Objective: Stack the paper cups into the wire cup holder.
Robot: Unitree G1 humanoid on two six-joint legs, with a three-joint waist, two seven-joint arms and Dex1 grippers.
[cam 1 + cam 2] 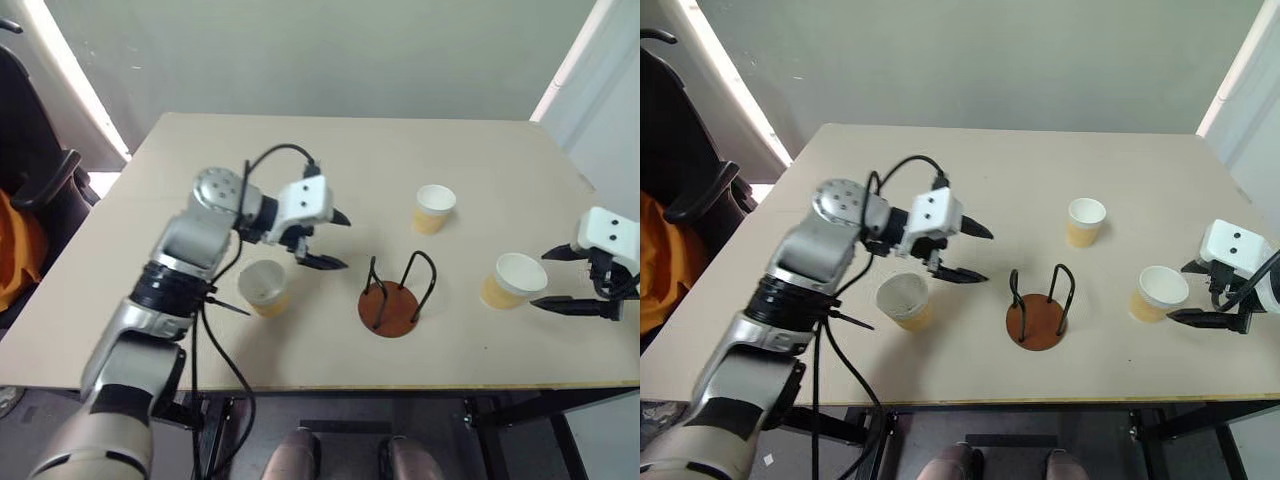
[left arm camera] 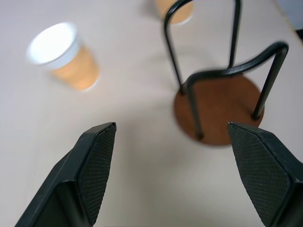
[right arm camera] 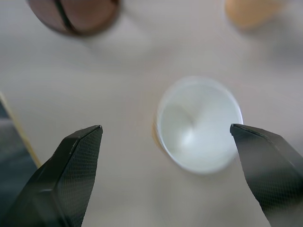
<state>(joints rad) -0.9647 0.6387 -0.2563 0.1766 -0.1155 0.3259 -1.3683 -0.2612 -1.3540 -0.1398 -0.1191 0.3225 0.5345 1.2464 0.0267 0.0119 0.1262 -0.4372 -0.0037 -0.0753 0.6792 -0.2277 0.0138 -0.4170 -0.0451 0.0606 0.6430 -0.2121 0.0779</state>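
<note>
Beige tabletop [image 1: 330, 150] spreads before us, a pale wall beyond it. Nearest us, the wire cup holder [image 1: 390, 306] stands upright near the front edge with nothing in it. One paper cup [image 1: 264, 287] sits upright to its left, under our left forearm. Our left gripper [image 1: 334, 240] hangs above the table between that cup and the holder, fingers spread, holding nothing. On the right, our right gripper [image 1: 573, 279] has its fingers wide apart just beside a second cup [image 1: 514, 280]. Farthest, the third cup [image 1: 433, 208] stands alone.
</note>
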